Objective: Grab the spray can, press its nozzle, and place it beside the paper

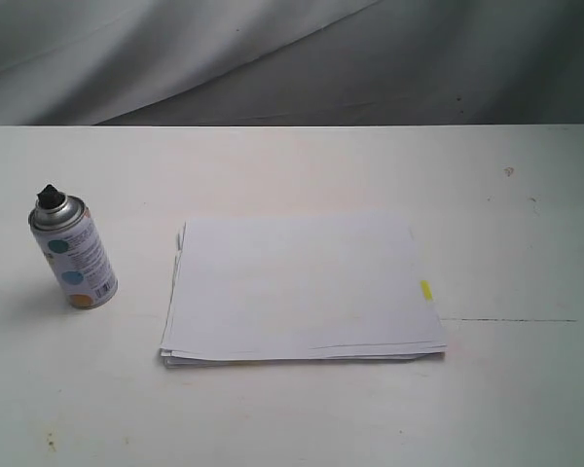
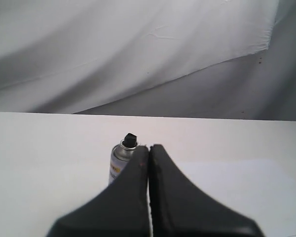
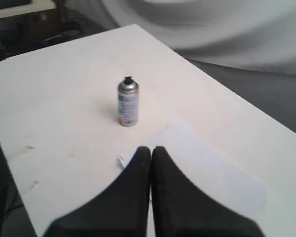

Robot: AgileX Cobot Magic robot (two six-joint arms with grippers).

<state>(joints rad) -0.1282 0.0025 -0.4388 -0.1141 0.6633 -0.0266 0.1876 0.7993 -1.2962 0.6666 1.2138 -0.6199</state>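
Sagging grey cloth (image 1: 175,49) behind white table (image 1: 292,418)

Only unreadable small print, coloured dots and a barcode on the spray can (image 1: 75,255).

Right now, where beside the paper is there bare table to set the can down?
Widest bare table lies right of the paper, past its yellow tab. Bare bands also run behind and in front. Tightest: the strip between the can and the paper's left edge.
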